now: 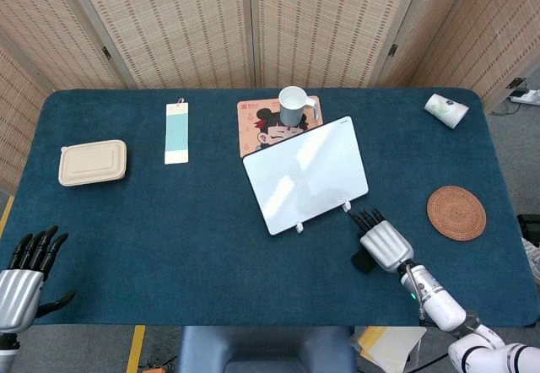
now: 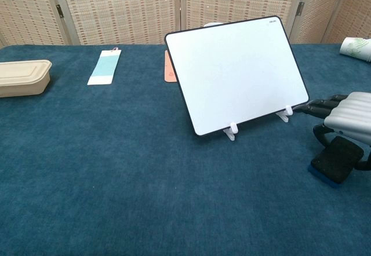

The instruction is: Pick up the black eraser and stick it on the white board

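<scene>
Looking along the near edge of the bench [image 1: 211, 255], we find our left hand [image 1: 24, 276] at the near-left corner, holding nothing, its fingers apart and pointing away from us. Our right hand [image 2: 348, 120] sits over the black eraser [image 2: 337, 160] at the near right; in the head view the hand covers most of the eraser, leaving only a dark sliver at its left side. From the chest view the thumb curls down beside the eraser's right edge and the fingers [image 2: 319, 105] reach out above it toward the board's foot, but we cannot tell whether the hand grips the eraser or only hovers over it. The eraser appears to lie on the bench.

Just beyond stands the white board [image 1: 305, 175], tilted back on two small white feet. To its right lies a round woven coaster [image 1: 456, 213]. Behind the board are a cartoon-printed mat [image 1: 257, 124] and a white mug [image 1: 294, 105] on it. Farther left lie a pale blue strip [image 1: 176, 132] and a beige lidded box [image 1: 93, 163]; a tipped paper cup [image 1: 445, 110] rests at the far right.
</scene>
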